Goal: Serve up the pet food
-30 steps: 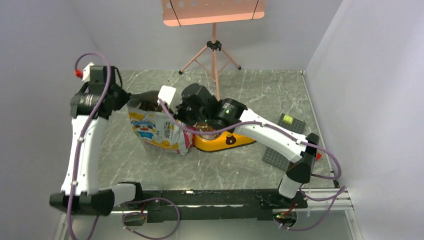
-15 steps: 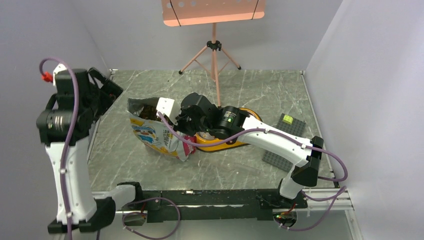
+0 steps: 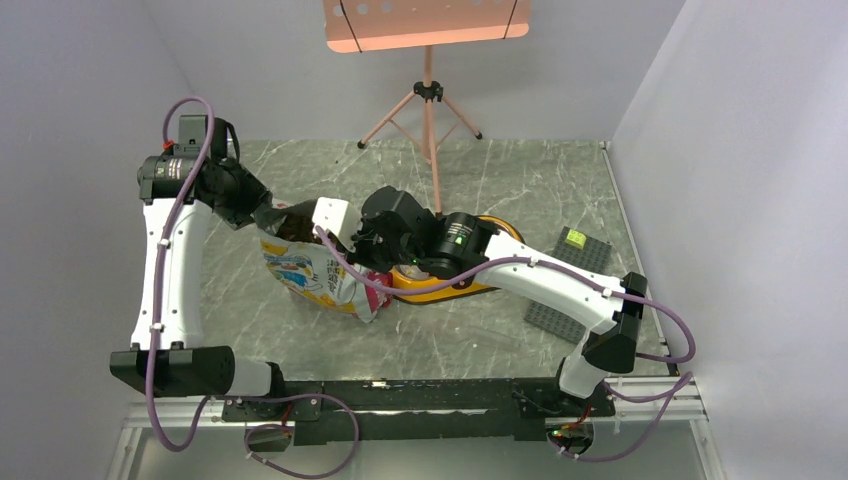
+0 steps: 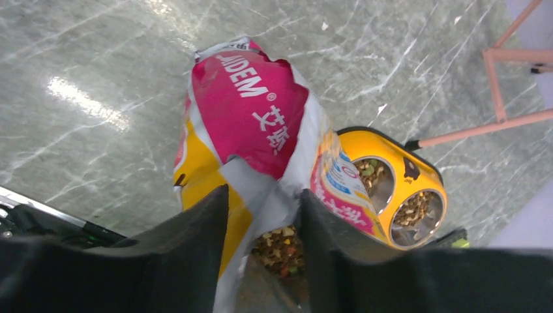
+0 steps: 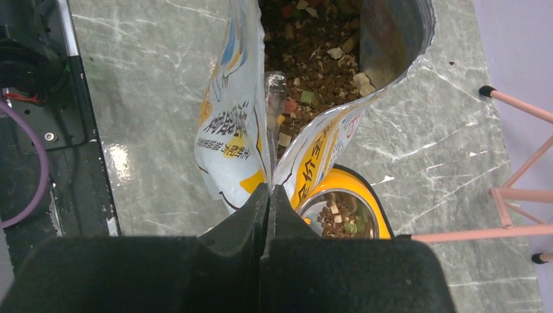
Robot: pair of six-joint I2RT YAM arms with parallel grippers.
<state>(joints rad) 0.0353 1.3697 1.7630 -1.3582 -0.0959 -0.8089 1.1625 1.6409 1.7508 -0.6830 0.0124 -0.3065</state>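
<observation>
The pet food bag [image 3: 310, 275], white and yellow with a magenta bottom [image 4: 251, 107], lies tilted on the marble table with its mouth open. Brown kibble [image 5: 313, 59] shows inside it. My right gripper [image 5: 269, 189] is shut on the bag's near rim, just above the yellow feeder [image 3: 460, 283]. Both steel bowls [image 4: 417, 179] hold kibble. My left gripper [image 4: 264, 208] is at the bag's far top corner [image 3: 262, 215]. Its jaws stand apart, with a white fold of the rim and some kibble [image 4: 282, 246] between them.
A pink music stand [image 3: 428, 90] stands at the back, its legs just behind the feeder. Grey baseplates [image 3: 560, 310] and a small green block [image 3: 575, 238] lie to the right. The black mounting rail [image 3: 400, 400] runs along the near edge.
My left arm let go of the bag's top, swung out to the left wall, and has come back to the bag's corner with jaws apart. The bag sagged lower; the right gripper kept its grip.
</observation>
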